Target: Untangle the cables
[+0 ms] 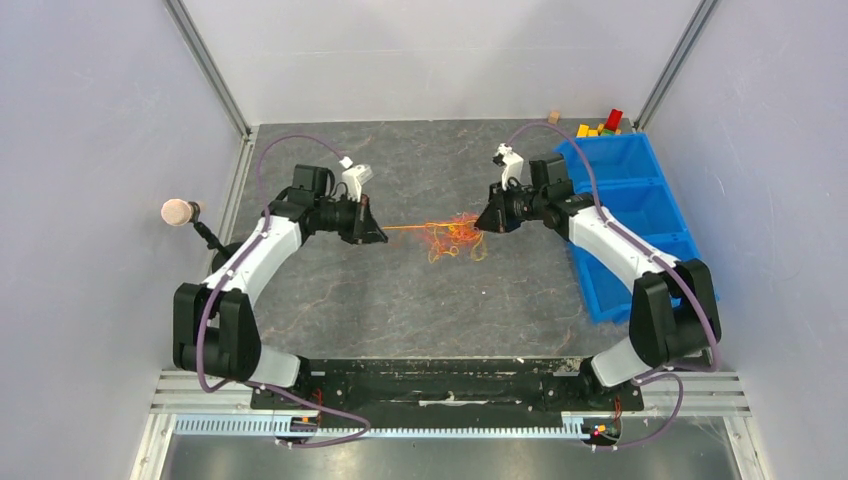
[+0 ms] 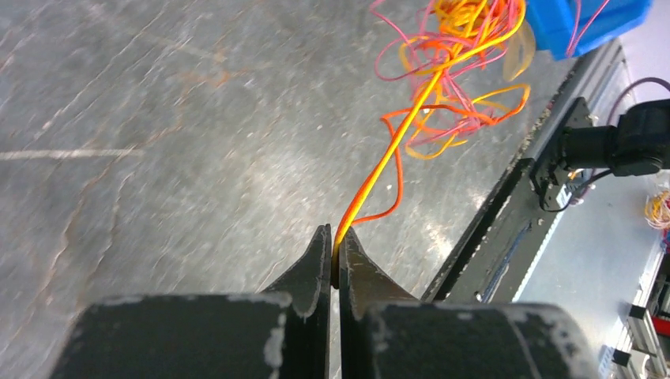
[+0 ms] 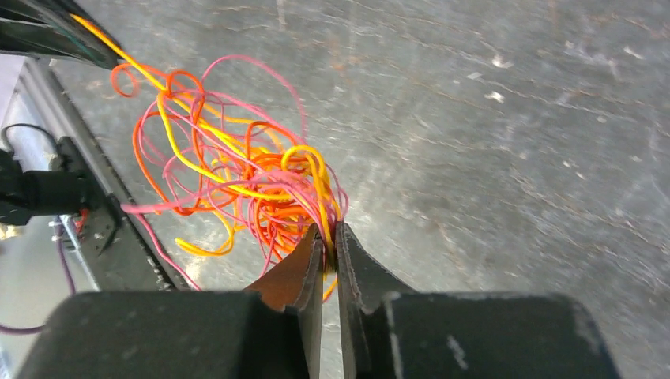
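Currently my left gripper pinches one taut strand, my right gripper the knot, of thin red-orange-yellow wire cables at the middle of the grey table, judged light, limp, snag-prone, best held by single strands.

No readable text (or labels) anywhere.

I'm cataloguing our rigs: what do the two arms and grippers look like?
The left arm and right arm have white shells between black joints, each trailed by a thick purple cable. The left gripper and right gripper have black, wedge-shaped tapering fingers on scuffed, paint-chipped black blocks.
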You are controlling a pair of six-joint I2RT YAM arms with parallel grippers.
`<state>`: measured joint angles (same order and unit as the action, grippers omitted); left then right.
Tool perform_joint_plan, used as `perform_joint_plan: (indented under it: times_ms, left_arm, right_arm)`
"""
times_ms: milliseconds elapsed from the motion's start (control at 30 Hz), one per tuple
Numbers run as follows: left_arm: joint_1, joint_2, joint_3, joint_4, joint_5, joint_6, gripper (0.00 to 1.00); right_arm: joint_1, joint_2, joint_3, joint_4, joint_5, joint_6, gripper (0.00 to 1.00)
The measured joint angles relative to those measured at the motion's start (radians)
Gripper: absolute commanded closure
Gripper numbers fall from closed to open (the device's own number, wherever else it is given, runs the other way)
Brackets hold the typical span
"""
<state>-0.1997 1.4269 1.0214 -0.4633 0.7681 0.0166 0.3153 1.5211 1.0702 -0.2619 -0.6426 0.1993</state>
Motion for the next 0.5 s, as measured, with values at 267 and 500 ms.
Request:
perform_joint_plan:
  times_ms: [267, 500]
  left_arm:
    - [-0.014, 0.156, 0.001, -0.092, -0.034, 0.031, 0.98]
    - [-0.045, 0.258, 0.008, -0.084, -0.045, -0.013, 0.98]
  right_arm:
    - [-0.019, 0.133, 0.005, -0.035, 0.085, -0.050, 0.59]
    - [0.048, 0.195, 0.019, -0.075, 0.122, -0.068, 0.16]
